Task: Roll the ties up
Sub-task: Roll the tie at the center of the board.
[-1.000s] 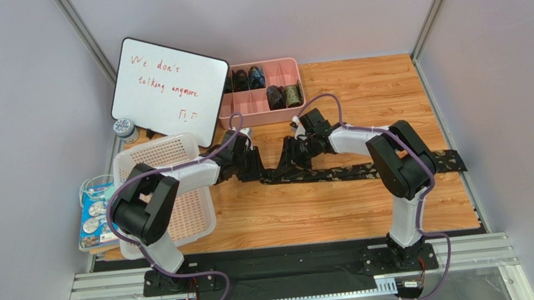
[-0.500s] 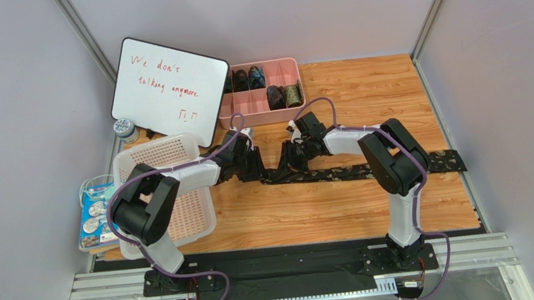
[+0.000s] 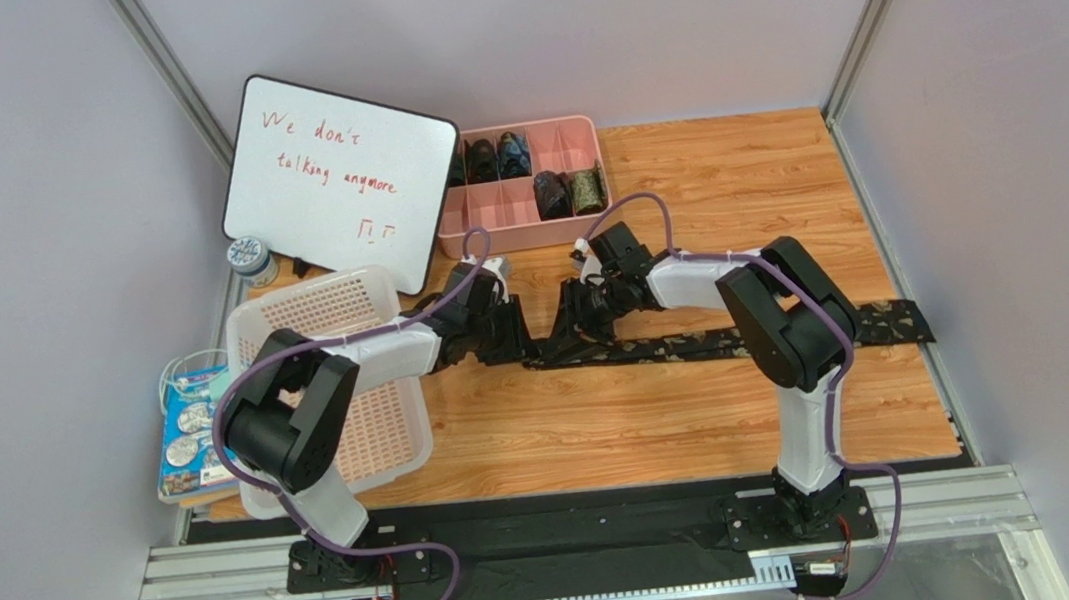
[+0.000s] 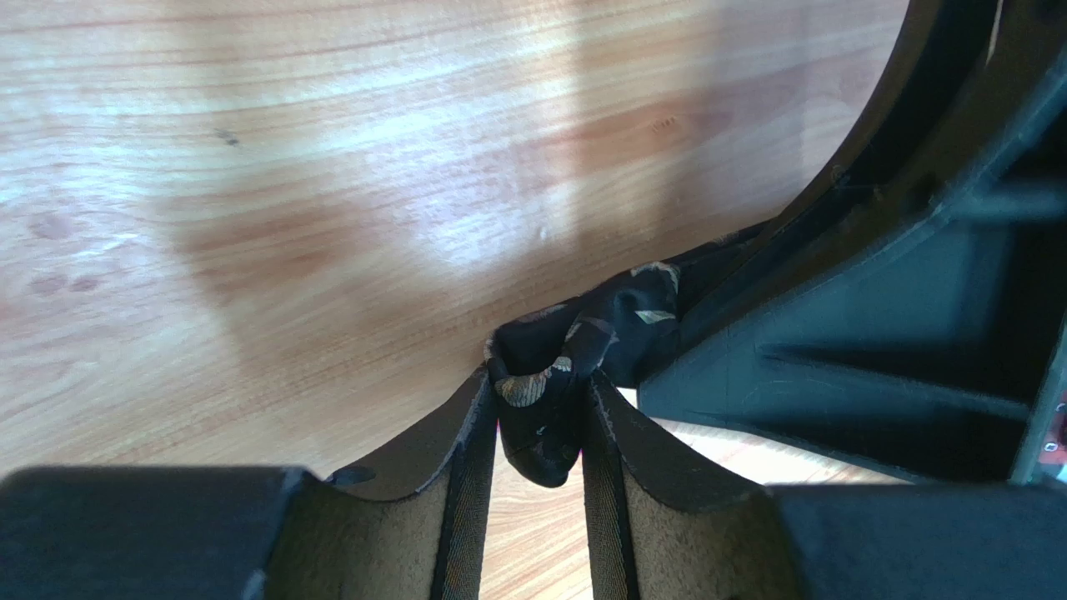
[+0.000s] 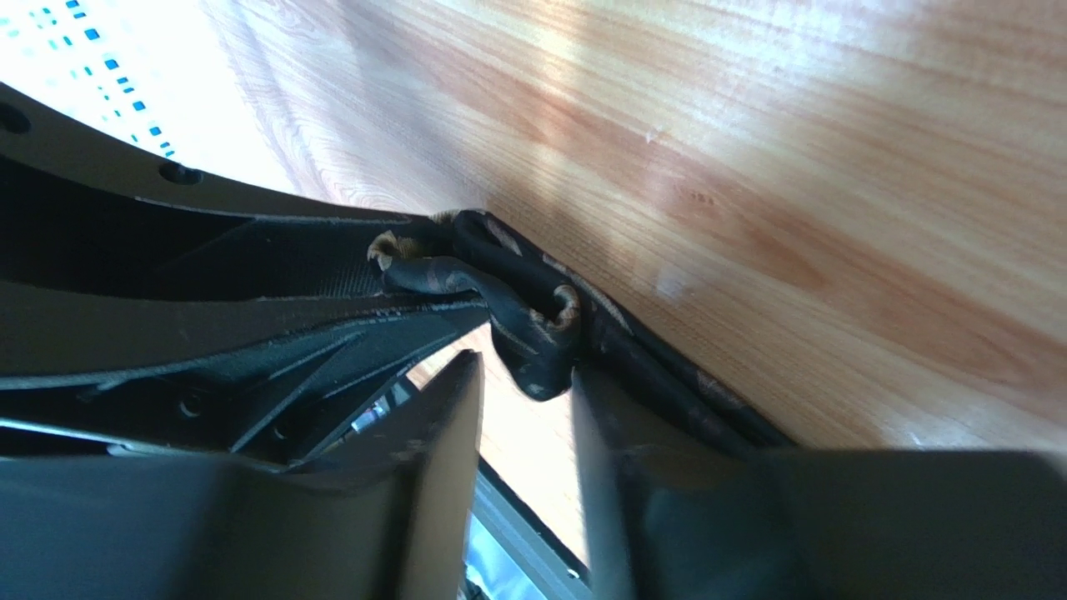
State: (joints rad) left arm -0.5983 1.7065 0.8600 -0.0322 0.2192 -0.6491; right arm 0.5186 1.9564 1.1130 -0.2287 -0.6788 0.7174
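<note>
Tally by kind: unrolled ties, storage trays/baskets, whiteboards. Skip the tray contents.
Long dark patterned fabric necktie, unrolled: 1
Pink divided plastic tray: 1
White perforated plastic basket: 1
White rectangular whiteboard: 1
Total: 4

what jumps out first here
The left gripper and right gripper meet mid-table, the left pinching and the right closing on the left end of a dark tie that stretches off to the right. Behind them a whiteboard with red writing leans beside a pink tray holding rolled ties.
</note>
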